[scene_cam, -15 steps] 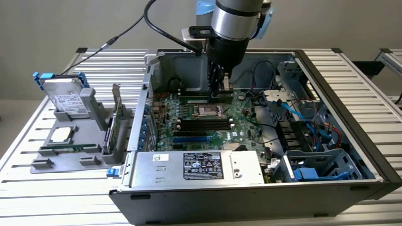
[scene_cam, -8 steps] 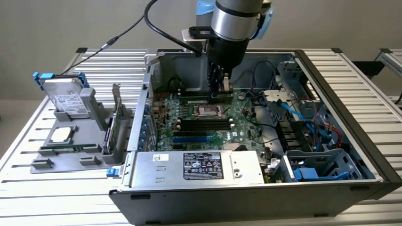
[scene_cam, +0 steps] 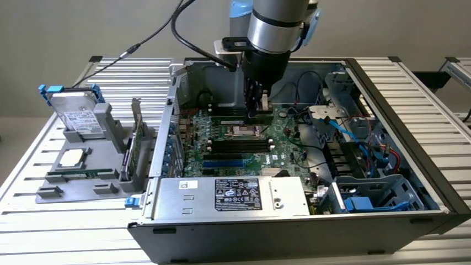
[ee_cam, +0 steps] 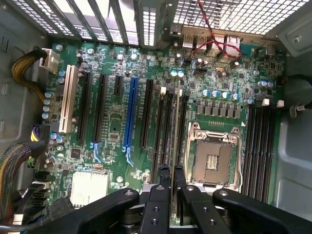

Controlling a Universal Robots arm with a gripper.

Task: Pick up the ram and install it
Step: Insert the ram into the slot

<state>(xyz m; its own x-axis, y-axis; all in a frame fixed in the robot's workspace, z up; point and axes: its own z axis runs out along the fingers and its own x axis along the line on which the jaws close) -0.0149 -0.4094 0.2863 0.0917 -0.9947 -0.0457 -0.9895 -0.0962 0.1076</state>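
My tool is pressed nearly together and pinches the ram. In the wrist view I see the ram edge-on, as a thin pale strip running away from my fingertips. It hangs over the bank of long black slots, just beside the socket with its metal frame. I cannot tell whether its lower edge touches a slot or sits just above it.

In the exterior view my tool reaches straight down into the open case, with its tip low over the board. Taking the board as a clock face in that view, my tip stands at about 12 o'clock of the socket. The power supply lies at 6 o'clock, along the case's near wall. A tangle of blue and black cables fills the 3 o'clock side.

At 9 o'clock of the case, on the counter, sits a grey holder. A drive stands tilted at its far end. A green card stands upright on its edge, near the case wall.
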